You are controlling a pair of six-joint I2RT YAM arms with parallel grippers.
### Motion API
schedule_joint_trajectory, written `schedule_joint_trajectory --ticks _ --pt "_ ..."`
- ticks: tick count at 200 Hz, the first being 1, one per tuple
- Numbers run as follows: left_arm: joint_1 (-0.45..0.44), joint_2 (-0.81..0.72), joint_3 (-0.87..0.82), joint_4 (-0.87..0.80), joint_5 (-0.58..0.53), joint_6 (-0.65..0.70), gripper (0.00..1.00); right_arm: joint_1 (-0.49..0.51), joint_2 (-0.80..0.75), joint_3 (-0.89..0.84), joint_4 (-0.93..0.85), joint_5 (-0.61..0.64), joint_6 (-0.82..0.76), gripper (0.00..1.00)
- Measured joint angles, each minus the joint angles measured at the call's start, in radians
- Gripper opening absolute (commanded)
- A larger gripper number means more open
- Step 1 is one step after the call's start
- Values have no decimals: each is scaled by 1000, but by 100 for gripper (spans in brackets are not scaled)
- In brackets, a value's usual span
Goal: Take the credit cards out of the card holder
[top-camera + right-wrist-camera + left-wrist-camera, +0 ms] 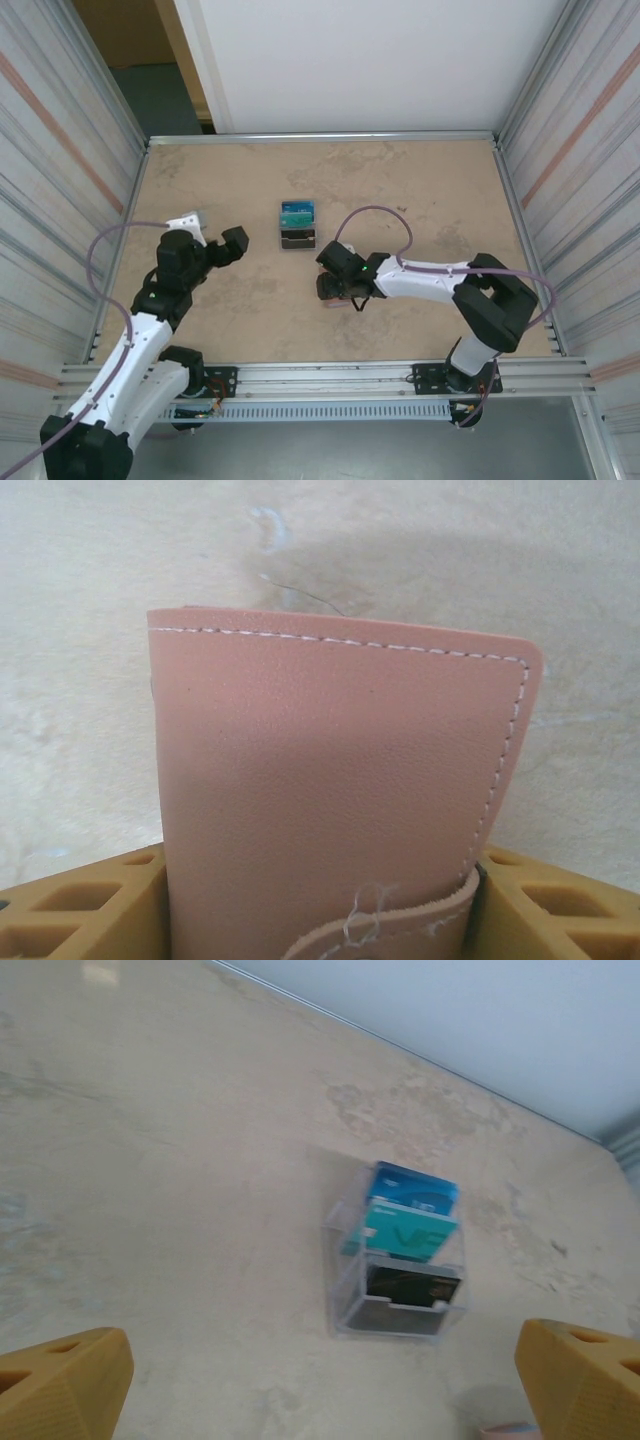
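Observation:
The card holder (340, 780) is a salmon-pink wallet with white stitching, folded closed, its snap tab across the lower edge. My right gripper (320, 890) is shut on it, one yellow finger (90, 905) against each side. In the top view that gripper (334, 283) is low over the table's middle, and a sliver of pink (345, 303) shows under it. The credit cards are in plain view in the clear acrylic stand. My left gripper (212, 236) hangs open at the left with nothing between its fingers (60, 1385).
A clear acrylic stand (298, 226) sits mid-table just behind the right gripper, with a blue card (415, 1188), a teal card (408, 1232) and a dark card (412, 1285) in its tiers. Metal walls enclose the table on both sides.

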State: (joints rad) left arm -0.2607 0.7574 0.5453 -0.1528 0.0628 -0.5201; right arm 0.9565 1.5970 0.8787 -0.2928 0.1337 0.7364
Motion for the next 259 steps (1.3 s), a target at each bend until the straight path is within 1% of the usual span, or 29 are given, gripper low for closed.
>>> schedule_joint_trajectory --ticks 33,66,91,122,170,192,220,259 --pt "-109 69 58 -10 43 -17 99 8 -76 -51 130 0 -93 63" --pt "-174 141 95 -7 111 -39 99 14 -134 -90 263 0 -169 63" --pt "-200 187 106 16 183 -50 99 18 -161 -114 357 0 -217 63" --pt "-206 224 108 62 270 -66 97 24 -178 -138 437 -3 -259 64" --pt "-246 292 114 116 347 -80 95 26 -182 -140 501 -8 -285 64" --pt "-252 329 115 150 369 -91 91 26 -192 -140 512 -8 -288 64" --pt "-253 351 115 181 386 -106 82 31 -198 -140 523 -19 -299 64" --pt "-252 377 115 230 400 -123 72 45 -200 -140 532 -31 -305 64"
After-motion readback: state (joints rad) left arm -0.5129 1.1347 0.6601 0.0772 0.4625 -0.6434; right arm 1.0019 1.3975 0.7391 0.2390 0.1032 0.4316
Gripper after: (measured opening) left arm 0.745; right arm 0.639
